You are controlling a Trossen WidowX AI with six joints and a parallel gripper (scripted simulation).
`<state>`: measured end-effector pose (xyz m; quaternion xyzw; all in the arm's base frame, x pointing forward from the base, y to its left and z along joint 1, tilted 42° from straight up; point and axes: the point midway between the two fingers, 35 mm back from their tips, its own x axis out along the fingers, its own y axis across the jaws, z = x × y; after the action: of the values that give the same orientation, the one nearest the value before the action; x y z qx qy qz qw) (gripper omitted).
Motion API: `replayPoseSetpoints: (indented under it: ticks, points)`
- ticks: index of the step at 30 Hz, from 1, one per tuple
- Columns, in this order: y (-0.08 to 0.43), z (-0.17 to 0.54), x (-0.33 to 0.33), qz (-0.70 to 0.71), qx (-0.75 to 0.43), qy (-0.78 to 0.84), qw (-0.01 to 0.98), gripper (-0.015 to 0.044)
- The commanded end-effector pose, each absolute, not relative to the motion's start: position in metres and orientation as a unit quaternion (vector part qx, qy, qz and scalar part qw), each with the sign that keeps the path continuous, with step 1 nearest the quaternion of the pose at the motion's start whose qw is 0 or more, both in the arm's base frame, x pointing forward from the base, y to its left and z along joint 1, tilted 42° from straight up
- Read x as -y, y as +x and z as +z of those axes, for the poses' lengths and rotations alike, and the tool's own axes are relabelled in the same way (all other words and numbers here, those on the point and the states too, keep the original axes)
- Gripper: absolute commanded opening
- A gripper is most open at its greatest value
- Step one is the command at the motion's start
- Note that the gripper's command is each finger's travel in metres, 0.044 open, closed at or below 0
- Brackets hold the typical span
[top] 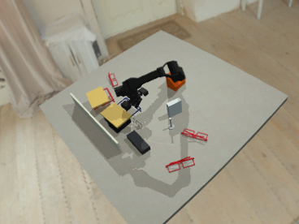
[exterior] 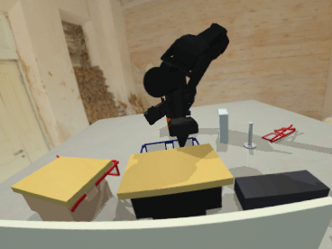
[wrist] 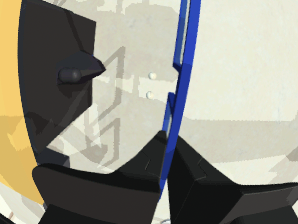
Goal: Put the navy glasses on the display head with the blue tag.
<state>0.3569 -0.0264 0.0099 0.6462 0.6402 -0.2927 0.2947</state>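
Note:
My gripper (top: 129, 107) (exterior: 182, 143) (wrist: 165, 136) is shut on the front frame of the navy glasses (top: 123, 101) (exterior: 157, 143) (wrist: 186, 75), near one side. The dark head (top: 118, 125) (exterior: 176, 203) (wrist: 57, 45) stands under a yellow slab; its nose points toward the glasses in the wrist view, with a gap between nose and frame. The temples reach toward the head; their tips are hidden. The other head (exterior: 63, 212), tan, stands beside it under its own yellow slab (top: 98, 97) and has red glasses (top: 109, 95) (exterior: 116, 167) on it. No blue tag is visible.
A pale upright panel (top: 95, 122) (exterior: 180, 230) stands behind the heads. A dark block (top: 138, 142) (exterior: 280, 187) lies beside the dark head. A pale box (top: 174, 107) (exterior: 223, 126) and a small post (top: 171, 122) (exterior: 250, 134) stand farther off. More red glasses (top: 195, 135) (exterior: 280, 133) lie on the table.

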Motion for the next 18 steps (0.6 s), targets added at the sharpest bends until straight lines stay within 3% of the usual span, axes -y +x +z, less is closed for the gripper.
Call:
replayPoseSetpoints:
  ticks: [1,18]
  points:
    - [0.365,0.012,0.027,-0.291,-0.638,0.649,0.295,0.0000]
    - [0.387,0.012,0.027,-0.291,-0.638,0.649,0.296,0.0000]
